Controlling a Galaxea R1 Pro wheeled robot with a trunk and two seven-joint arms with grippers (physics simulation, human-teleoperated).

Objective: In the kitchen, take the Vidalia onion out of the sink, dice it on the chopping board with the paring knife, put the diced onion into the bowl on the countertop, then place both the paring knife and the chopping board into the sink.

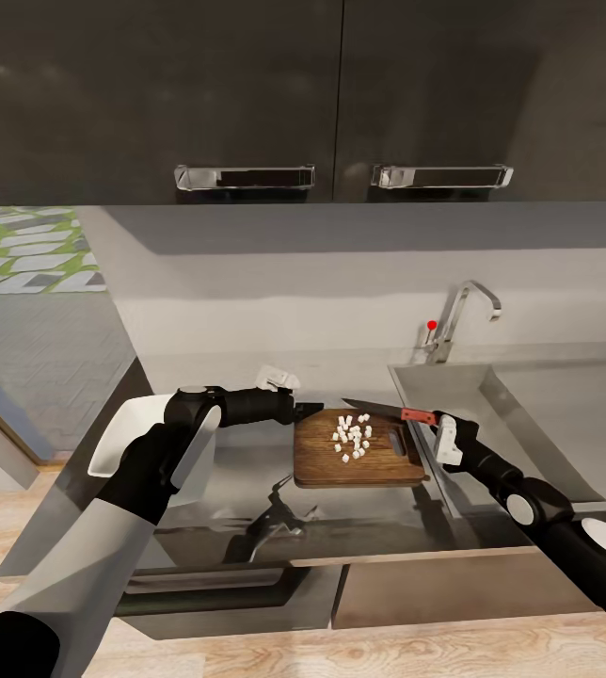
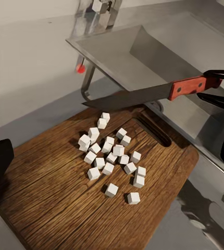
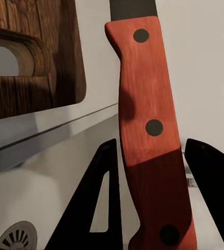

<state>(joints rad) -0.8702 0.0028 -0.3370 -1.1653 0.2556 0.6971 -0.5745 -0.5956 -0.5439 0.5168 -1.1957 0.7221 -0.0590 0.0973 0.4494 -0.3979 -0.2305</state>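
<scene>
We see the chopping board (image 1: 359, 457) lying flat on the dark countertop (image 1: 247, 527), just beside the left edge of the sink (image 1: 529, 414), with its handle slot at the end nearest the sink. A loose cluster of diced onion (image 1: 353, 439) sits on the middle of the board; in the left wrist view the small white cubes (image 2: 112, 156) are scattered, some touching, others apart, on the wood (image 2: 54, 198).

Our right gripper (image 1: 432, 421) holds the paring knife (image 1: 388, 411) by its reddish handle, the dark blade pointing left over the far edge of the board and raised above it. In the right wrist view the handle (image 3: 148, 130) with its three dark rivets stands between the two black fingers (image 3: 99, 208); the jaws are only part closed around it, and we cannot tell whether both pads touch it. In the left wrist view the knife (image 2: 148, 95) lies level over the board's far end, with the sink basin (image 2: 159, 47) behind it.

Our left gripper (image 1: 309, 410) is at the board's far left corner, close to the wood; we cannot tell how far apart its fingers are. The white bowl (image 1: 124, 433) rests on the countertop to the left, partly hidden behind the left arm. The faucet (image 1: 458, 315) with its red-tipped lever rises at the back of the sink.
</scene>
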